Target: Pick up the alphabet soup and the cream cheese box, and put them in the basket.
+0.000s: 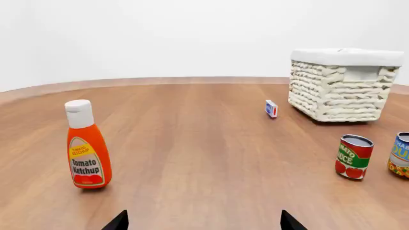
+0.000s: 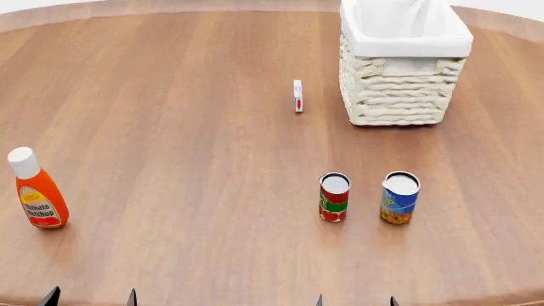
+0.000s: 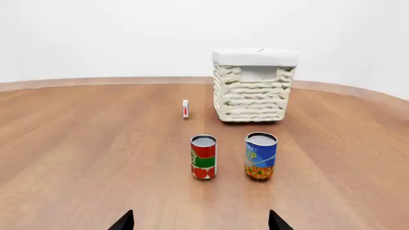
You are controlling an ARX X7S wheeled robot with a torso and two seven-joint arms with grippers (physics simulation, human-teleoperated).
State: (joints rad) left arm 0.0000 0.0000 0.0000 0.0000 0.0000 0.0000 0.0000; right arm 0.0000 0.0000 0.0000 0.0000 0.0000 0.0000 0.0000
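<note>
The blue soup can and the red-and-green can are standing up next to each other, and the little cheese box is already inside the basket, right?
Not quite. The cream cheese box is not inside the basket; it stands on the table beside it, as the head view shows. The alphabet soup and the red-and-green can do stand upright side by side.
</note>
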